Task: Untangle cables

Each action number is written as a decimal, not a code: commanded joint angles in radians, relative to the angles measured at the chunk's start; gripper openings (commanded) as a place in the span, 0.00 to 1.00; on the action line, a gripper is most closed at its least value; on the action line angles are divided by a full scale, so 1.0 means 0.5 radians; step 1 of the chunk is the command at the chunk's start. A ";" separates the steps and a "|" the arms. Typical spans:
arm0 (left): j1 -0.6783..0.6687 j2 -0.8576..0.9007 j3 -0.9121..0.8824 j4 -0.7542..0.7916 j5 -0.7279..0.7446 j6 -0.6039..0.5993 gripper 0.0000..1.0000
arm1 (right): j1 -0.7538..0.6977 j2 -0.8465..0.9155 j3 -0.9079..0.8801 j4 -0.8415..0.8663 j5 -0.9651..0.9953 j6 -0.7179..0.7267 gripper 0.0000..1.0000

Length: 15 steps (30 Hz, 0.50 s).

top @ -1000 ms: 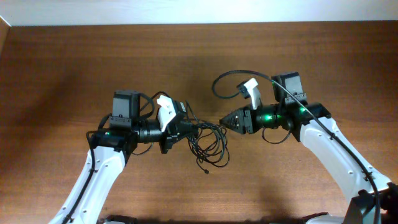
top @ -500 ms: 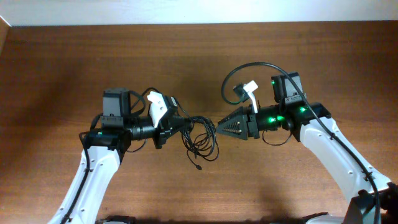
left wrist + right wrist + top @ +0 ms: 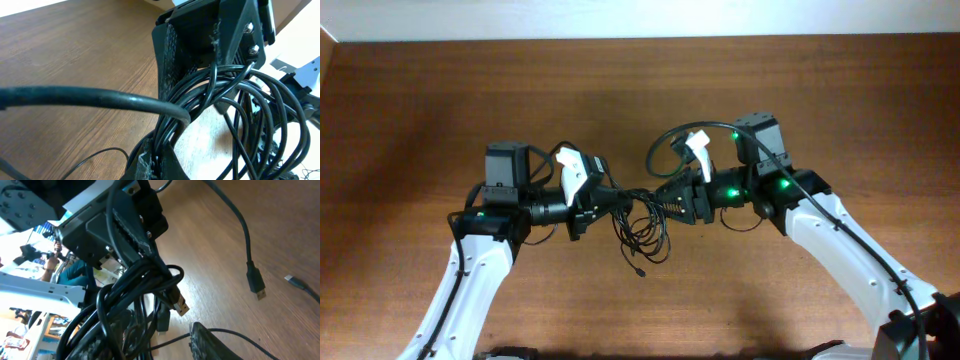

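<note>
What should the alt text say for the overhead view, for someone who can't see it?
A loose tangle of thin black cables sits between the left gripper and the right gripper, which face each other over the middle of a brown wooden table. One plug end trails out below the tangle.

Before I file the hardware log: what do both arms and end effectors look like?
The left arm and right arm have white links, black joint housings, and the right arm has green lights. The left end effector and right end effector are black with ridged fingers.
</note>
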 commanded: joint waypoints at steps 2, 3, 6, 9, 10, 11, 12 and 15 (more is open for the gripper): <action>0.005 -0.034 0.002 0.004 0.066 0.029 0.00 | 0.021 0.002 0.034 -0.043 0.508 0.253 0.07; 0.005 -0.034 0.002 0.003 0.046 0.029 0.00 | 0.016 -0.001 0.034 -0.066 0.709 0.313 0.04; 0.005 -0.034 0.002 -0.014 -0.184 -0.052 0.00 | -0.032 -0.024 0.039 -0.204 1.478 0.500 0.04; 0.005 -0.034 0.002 -0.019 -0.198 -0.060 0.00 | -0.089 -0.054 0.040 -0.314 1.821 0.558 0.04; 0.005 -0.034 0.002 -0.019 -0.198 -0.060 0.00 | -0.101 -0.057 0.040 -0.331 1.820 0.557 0.04; 0.005 -0.034 0.002 -0.019 -0.198 -0.060 0.00 | -0.104 -0.060 0.040 -0.354 1.810 0.557 0.06; 0.005 -0.034 0.002 -0.019 -0.198 -0.061 0.00 | -0.104 -0.062 0.040 -0.375 1.828 0.557 0.06; 0.005 -0.034 0.002 -0.020 -0.196 -0.062 0.00 | -0.104 -0.063 0.040 -0.446 1.934 0.558 0.11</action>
